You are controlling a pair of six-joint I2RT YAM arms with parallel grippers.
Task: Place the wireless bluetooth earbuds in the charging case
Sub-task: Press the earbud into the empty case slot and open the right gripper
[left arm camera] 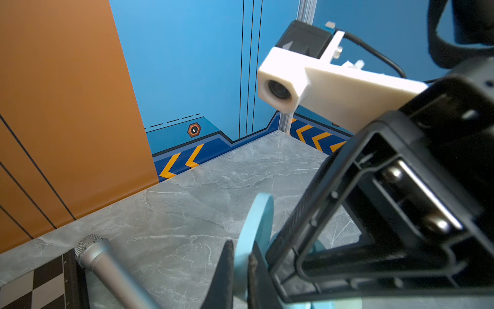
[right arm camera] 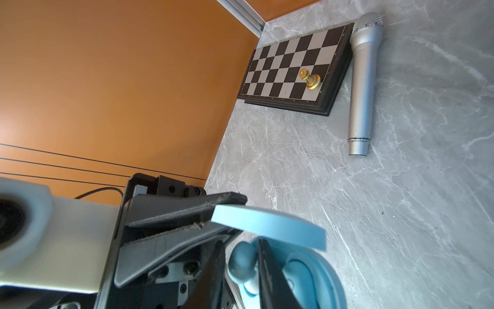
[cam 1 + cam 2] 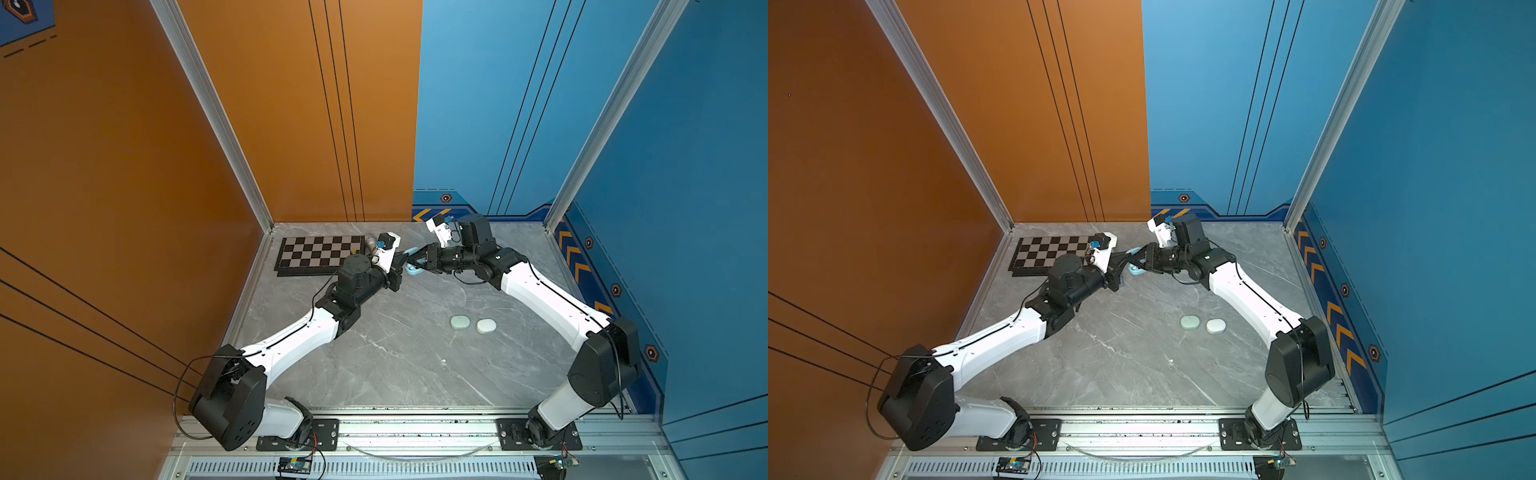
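**Entry: pale blue charging case, open, held well above the table, between both grippers.**

- Left gripper: pressed together on the raised lid, holding it up, edge-on.
- Right gripper: fingers close-set on either side of a pale blue earbud, just over the base's wells. Firm pinch or slack: cannot tell.
- Also present: mint case and white case, both closed, side by side, well apart from the work. Chessboard and microphone near the wall, not involved.

**Hazards, as judged:**

1. Bud let go tilted or off-centre. Likely result: sitting proud of its well, or rolling out onto the table. Cause: rounded shape, tight seat, view partly blocked by the fingers.
2. Bud dragged back out on withdrawal. Cause: a finger catching it in the narrow gap beside the well wall.
3. Lid slipping from its thin pinch and dropping onto the right fingers. Cause: small contact area, smooth plastic.
4. Base shifting under a downward push. Cause: restraint apparently only through lid and hinge.
5. Gripper-to-gripper contact. Cause: both working almost against each other.
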